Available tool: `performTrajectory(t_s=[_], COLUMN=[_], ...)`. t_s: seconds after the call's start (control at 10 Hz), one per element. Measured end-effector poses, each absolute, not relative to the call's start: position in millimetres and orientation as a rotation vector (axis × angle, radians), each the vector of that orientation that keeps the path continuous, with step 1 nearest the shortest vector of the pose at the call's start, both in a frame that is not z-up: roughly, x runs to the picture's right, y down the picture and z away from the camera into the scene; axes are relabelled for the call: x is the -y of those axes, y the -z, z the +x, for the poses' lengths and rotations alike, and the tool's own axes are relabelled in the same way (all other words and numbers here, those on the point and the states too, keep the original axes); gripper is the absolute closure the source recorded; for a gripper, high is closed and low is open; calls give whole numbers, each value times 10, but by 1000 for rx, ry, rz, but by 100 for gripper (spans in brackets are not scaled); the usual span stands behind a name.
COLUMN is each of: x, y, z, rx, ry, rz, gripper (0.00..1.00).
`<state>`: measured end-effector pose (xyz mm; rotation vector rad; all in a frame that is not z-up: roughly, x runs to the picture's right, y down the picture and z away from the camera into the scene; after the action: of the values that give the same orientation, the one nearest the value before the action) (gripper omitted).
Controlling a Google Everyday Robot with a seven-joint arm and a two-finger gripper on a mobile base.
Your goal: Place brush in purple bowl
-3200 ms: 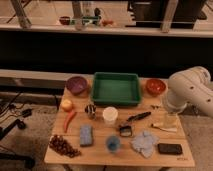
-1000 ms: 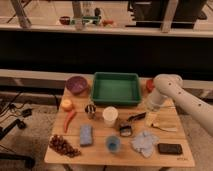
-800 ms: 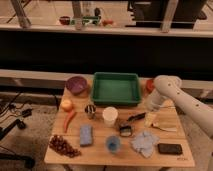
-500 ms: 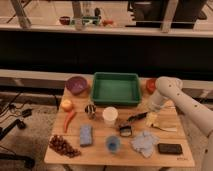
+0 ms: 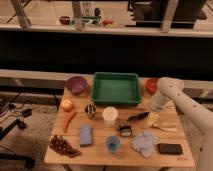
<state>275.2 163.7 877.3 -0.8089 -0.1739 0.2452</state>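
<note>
Plainly the brush lies flat on the table, not yet picked up, its slim handle pointing toward the gripper. The gripper hangs just beside that end with fingers spread and nothing between them, a pose suited to dropping onto the handle. The purple bowl sits well apart, left of the green tray, so a carry across the table likely follows.

Gripper is parked low at the right side of the table, jaws spread, just right of the brush. Brush is boxed in by white cup on the left and blue cloth on the near side. Straight line to purple bowl is clipped by green tray. A bare strip is left between tray and cup. Bowl top is uncovered.
</note>
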Motion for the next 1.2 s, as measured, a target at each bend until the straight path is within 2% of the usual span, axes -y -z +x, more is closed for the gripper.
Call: performTrajectory(t_s=[0.2, 0.3, 0.4, 0.8, 0.9, 1.0, 1.2], x=[-1651, -1670, -1666, -1635, -1628, -1615, -1599], y=[-8819, -8833, -8831, -8803, -8796, -8789, -8771], z=[2749, 2753, 2744, 2663, 2648, 2626, 2565], rx=[173, 172, 173, 184, 187, 190, 196], ry=[-244, -243, -241, -236, -237, -235, -227], rz=[-804, -800, -795, -764, -759, -753, -745], gripper=[20, 23, 30, 72, 80, 88, 90])
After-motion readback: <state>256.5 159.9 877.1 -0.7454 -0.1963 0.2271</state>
